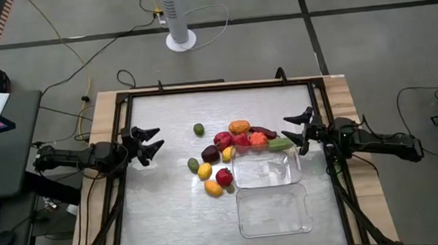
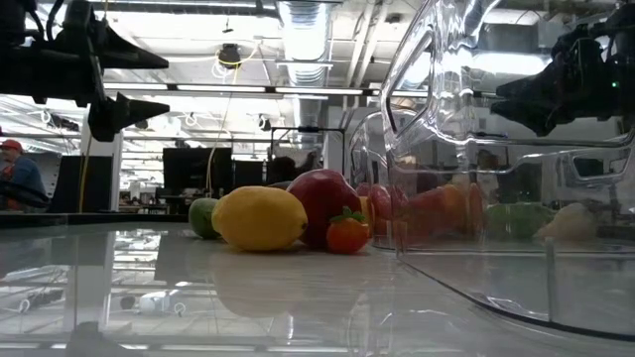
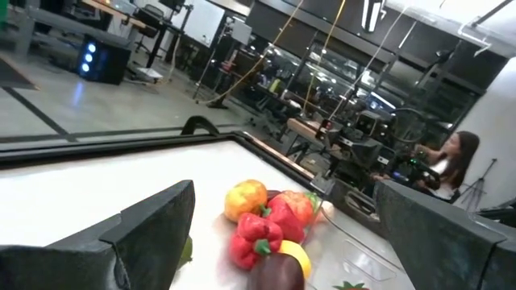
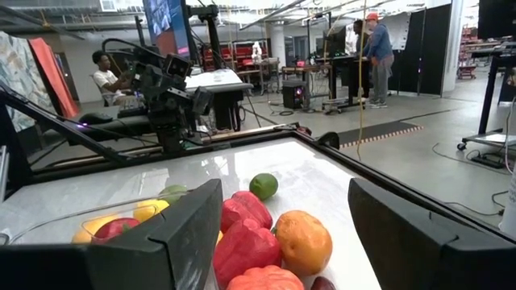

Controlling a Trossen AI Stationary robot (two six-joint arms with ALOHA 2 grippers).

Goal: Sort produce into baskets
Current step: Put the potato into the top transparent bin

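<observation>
The produce lies in a loose cluster at the middle of the table, none of it inside a tray. An orange fruit sits at the far end of the cluster, with red pieces just beside it and a dark maroon piece toward the right edge. A green piece touches the far rim of the far tray. A single lime rests apart from the cluster, toward the left edge. A lemon, a maroon piece, a small green piece, a red fruit and an orange-yellow piece lie on the cluster's near-left side. Two clear trays stand right of centre: one tray touches the cluster, and the second tray lies just beside it, toward the front edge. Both trays hold no produce. The left gripper hangs above the table near the left edge, fingers spread wide, gripping nothing. The right gripper hangs near the right edge, just beside the green piece and the first tray's far corner, fingers partly open, gripping nothing. A fan base stands on the floor beyond the far edge
</observation>
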